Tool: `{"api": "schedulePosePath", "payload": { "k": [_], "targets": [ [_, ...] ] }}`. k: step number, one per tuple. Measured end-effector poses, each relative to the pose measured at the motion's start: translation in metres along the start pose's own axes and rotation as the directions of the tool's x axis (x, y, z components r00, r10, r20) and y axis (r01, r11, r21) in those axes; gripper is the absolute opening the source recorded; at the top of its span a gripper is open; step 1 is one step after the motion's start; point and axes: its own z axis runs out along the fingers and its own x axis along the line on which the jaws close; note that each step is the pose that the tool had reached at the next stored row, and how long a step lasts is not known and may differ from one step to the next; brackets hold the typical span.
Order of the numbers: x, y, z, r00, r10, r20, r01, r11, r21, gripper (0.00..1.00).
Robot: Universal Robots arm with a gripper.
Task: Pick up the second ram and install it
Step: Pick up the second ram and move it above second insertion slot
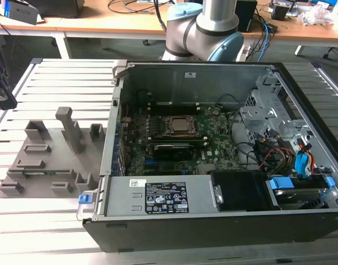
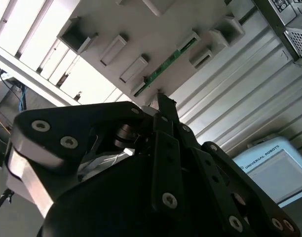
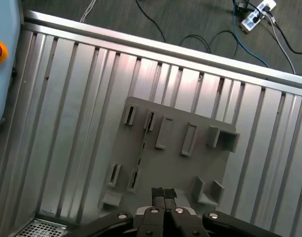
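- The gripper (image 3: 163, 194) hangs above the table and looks straight down in the first wrist view. Its two black fingers are pressed together, with no gap and nothing between them.
- In the second wrist view the black metal links of the gripper, with silver screws, point toward the holder tray (image 2: 156, 29).
- The second ram (image 3: 141, 150) stands on its edge in a slot of this tray, apart from the gripper. It is a long, thin green board.
- The tray is matte grey plastic, flat, with raised rectangular pockets and posts.
- It lies on a table (image 3: 67, 123) of ribbed aluminium slats.
- In the exterior view an open computer case (image 1: 202, 232) lies at the tray's right, with a green motherboard and the square metal CPU socket (image 1: 181, 126) inside.
- Behind the case stands the arm's base (image 1: 205, 25), silver with light blue caps.
- Farther away there are wooden desks (image 1: 130, 25), dark carpet and loose cables (image 3: 190, 24).
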Motion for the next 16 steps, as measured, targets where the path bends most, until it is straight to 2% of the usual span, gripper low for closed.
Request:
{"api": "schedulePosePath", "payload": {
  "k": [8, 16],
  "targets": [
    [0.0, 0.0, 0.0, 0.9962, 0.087, 0.0008, -0.087, 0.9962, -0.0008, 0.11],
    [0.0, 0.0, 0.0002, 0.9868, 0.162, 0.0015, -0.162, 0.9868, -0.0014, 0.11]
  ]
}}
